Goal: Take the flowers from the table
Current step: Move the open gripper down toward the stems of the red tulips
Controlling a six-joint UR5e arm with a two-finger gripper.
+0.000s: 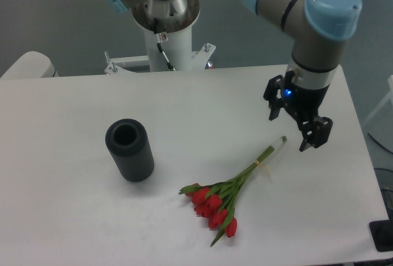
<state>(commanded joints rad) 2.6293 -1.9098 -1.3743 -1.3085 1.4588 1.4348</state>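
Your gripper (290, 128) hangs with jaws apart; the flowers (228, 195) lie on the table (73, 217) at its seven o'clock, stem tips near.

One table (73, 217) carries two kinds of thing. One bunch of flowers (216, 204) lies on it, with roughly eight red heads; overlap keeps the exact number unclear. One dark ribbed cylinder (129, 150) stands there. One gripper (288, 129) is in view, with two fingers (310, 136).
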